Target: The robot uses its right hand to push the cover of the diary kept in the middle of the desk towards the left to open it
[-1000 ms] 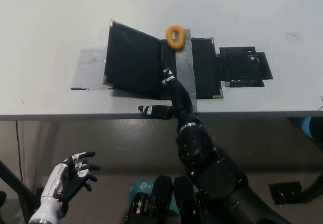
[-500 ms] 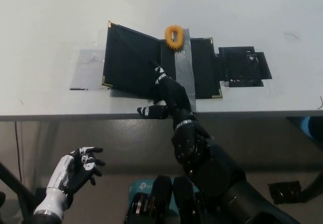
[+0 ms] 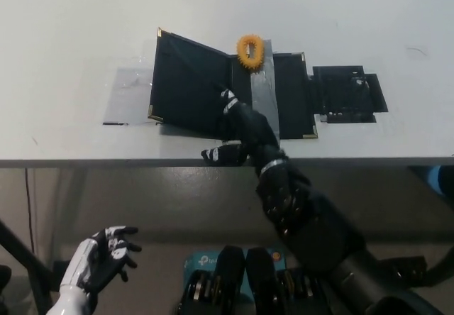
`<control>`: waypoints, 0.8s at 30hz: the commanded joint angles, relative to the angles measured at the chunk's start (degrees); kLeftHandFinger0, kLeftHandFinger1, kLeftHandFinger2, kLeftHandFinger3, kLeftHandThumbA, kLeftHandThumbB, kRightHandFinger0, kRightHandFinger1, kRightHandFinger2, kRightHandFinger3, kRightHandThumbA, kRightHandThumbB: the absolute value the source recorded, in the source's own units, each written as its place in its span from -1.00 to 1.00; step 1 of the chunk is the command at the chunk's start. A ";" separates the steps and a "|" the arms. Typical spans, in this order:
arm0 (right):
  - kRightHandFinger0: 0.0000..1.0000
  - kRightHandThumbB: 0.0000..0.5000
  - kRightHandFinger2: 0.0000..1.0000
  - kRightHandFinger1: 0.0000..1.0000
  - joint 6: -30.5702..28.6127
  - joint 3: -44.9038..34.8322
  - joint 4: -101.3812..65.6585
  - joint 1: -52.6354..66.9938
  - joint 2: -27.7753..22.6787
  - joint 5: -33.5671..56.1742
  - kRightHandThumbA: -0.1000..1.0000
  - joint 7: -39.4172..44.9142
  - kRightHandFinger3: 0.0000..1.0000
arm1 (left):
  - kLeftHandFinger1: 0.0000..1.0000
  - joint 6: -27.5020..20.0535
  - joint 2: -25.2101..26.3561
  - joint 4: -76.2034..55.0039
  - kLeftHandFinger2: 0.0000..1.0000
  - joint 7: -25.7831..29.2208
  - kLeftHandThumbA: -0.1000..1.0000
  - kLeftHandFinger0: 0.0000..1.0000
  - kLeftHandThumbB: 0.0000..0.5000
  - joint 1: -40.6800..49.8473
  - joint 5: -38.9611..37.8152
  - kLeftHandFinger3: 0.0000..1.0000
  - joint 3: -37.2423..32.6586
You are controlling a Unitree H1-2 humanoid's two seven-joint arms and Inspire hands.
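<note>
The diary cover is pushed open leftward, no longer swinging.

The black right hand (image 3: 237, 127) reaches over the desk's (image 3: 71, 45) near edge, fingers spread and holding nothing, apparently pressed against the raised cover (image 3: 190, 81) of the diary (image 3: 284, 91), which lies at the middle of the desk; contact is hard to confirm, black on black. The cover stands tilted, not flat, but open, so the next move is likely to draw the right hand back. The white left hand (image 3: 99, 262) rests below the desk, fingers loosely apart.
</note>
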 commanded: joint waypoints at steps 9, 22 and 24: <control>0.86 -0.06 1.00 1.00 20.30 -20.51 -34.12 2.89 -0.81 33.10 1.00 14.48 1.00 | -0.21 -1.43 -0.59 -2.45 0.02 0.54 -0.63 -0.33 -0.01 1.68 -0.86 0.30 2.32; 0.82 -0.21 1.00 0.97 20.30 -30.11 -48.82 15.36 -8.67 49.06 1.00 7.66 1.00 | -0.19 -3.27 -0.97 -1.90 0.01 1.07 -0.52 -0.31 -0.06 3.80 -1.44 0.36 3.67; 0.84 -0.16 1.00 0.97 20.30 -32.88 -50.76 18.67 -9.50 50.30 1.00 8.73 1.00 | -0.19 -2.65 -1.02 -2.29 0.01 1.22 -0.51 -0.31 -0.04 3.78 -1.22 0.35 3.65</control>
